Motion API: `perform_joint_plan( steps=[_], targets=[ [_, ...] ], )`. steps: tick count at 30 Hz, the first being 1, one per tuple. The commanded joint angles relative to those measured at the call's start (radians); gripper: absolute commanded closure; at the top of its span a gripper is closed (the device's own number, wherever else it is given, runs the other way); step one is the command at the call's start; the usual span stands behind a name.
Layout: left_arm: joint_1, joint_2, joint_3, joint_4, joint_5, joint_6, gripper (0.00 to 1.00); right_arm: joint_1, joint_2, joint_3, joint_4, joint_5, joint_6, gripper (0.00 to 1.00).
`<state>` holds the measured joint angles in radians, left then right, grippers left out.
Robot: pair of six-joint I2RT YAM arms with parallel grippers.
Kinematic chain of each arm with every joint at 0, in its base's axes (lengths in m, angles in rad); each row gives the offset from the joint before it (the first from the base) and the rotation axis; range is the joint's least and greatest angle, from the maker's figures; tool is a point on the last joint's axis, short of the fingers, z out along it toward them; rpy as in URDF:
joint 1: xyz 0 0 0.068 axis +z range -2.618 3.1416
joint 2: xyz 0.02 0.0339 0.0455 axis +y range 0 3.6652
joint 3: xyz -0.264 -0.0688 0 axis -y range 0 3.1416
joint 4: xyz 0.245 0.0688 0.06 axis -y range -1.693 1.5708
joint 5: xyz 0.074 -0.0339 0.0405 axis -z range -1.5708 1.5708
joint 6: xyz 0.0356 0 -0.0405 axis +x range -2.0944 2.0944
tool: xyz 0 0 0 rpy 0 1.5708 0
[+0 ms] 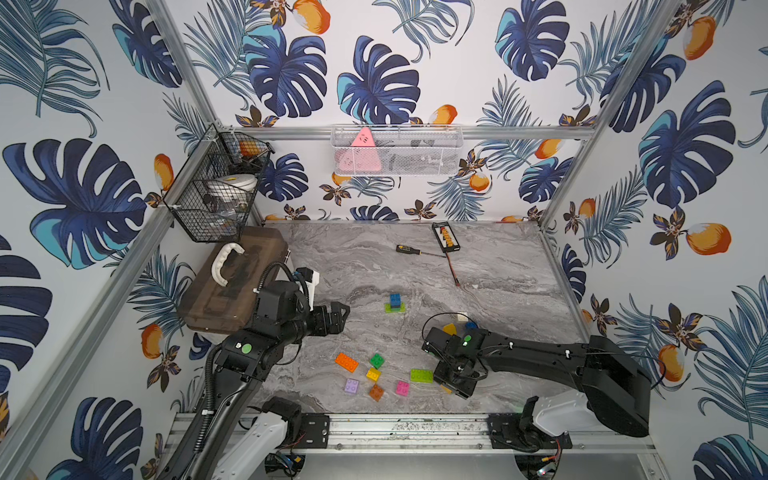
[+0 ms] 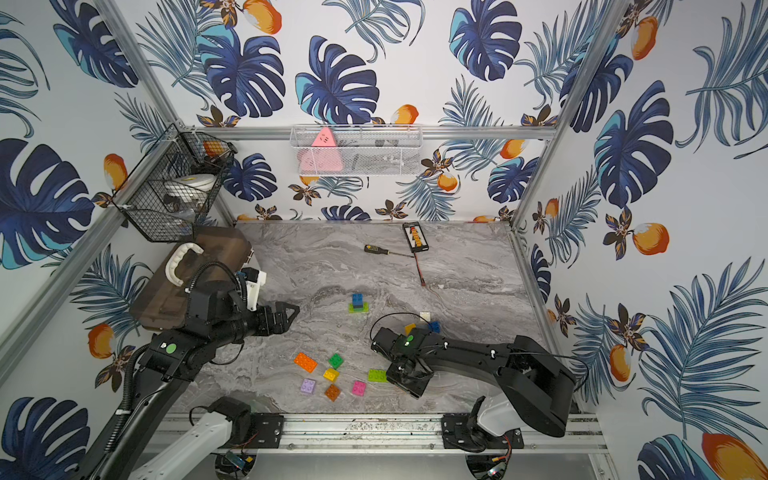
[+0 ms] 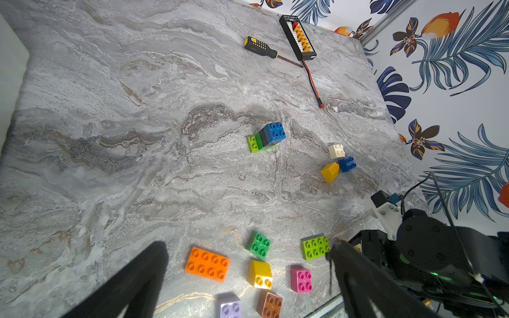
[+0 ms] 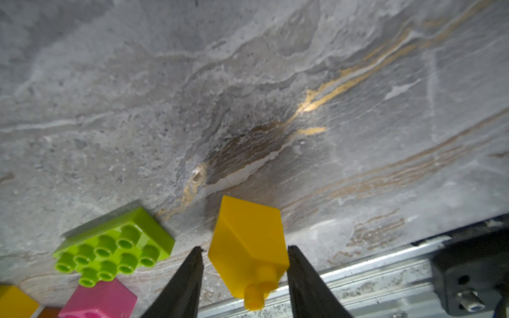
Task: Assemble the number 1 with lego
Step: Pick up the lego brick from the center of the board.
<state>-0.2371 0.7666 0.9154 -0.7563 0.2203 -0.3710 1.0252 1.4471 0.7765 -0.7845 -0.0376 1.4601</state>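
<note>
A small lego stack (image 1: 395,302) (image 3: 268,136), blue on black on green over a lime base, stands mid-table. Near the front lie loose bricks: an orange 2x4 (image 1: 346,362), green (image 1: 377,360), yellow (image 1: 373,374), purple (image 1: 351,385), dark orange (image 1: 376,392), pink (image 1: 402,387) and a lime 2x4 (image 1: 421,375). My right gripper (image 1: 451,384) (image 4: 243,247) points down at the front edge, its jaws narrow around a tilted yellow brick (image 4: 248,242). One finger touches the brick and a thin gap shows at the other. My left gripper (image 1: 340,318) (image 3: 248,246) hovers wide open and empty, left of the stack.
White (image 3: 336,151), blue (image 3: 347,164) and yellow (image 3: 329,172) bricks lie behind the right arm. A screwdriver (image 1: 409,249) and a black connector board (image 1: 445,237) with its cable lie at the back. A brown case (image 1: 232,282) stands at the left and the metal rail (image 1: 407,430) runs along the front.
</note>
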Motion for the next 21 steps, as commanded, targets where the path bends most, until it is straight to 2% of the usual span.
perform_joint_plan(
  steps=[1,6,11,16,21],
  targets=[
    [-0.002,0.003,0.002,0.009,-0.005,-0.003,0.01,-0.002,0.006,0.011,-0.010,0.034,-0.018,0.51],
    [-0.002,0.005,0.002,0.008,-0.007,-0.002,0.01,-0.018,0.012,0.009,-0.007,0.033,-0.051,0.57],
    [-0.002,0.005,0.001,0.008,-0.009,-0.003,0.01,-0.029,0.060,0.081,-0.065,0.055,-0.154,0.62],
    [-0.001,0.004,0.002,0.006,-0.012,-0.002,0.01,-0.042,0.125,0.166,-0.127,0.082,-0.293,0.59],
    [-0.002,0.004,0.004,0.006,-0.013,-0.004,0.01,-0.045,0.156,0.228,-0.188,0.102,-0.425,0.51]
  ],
)
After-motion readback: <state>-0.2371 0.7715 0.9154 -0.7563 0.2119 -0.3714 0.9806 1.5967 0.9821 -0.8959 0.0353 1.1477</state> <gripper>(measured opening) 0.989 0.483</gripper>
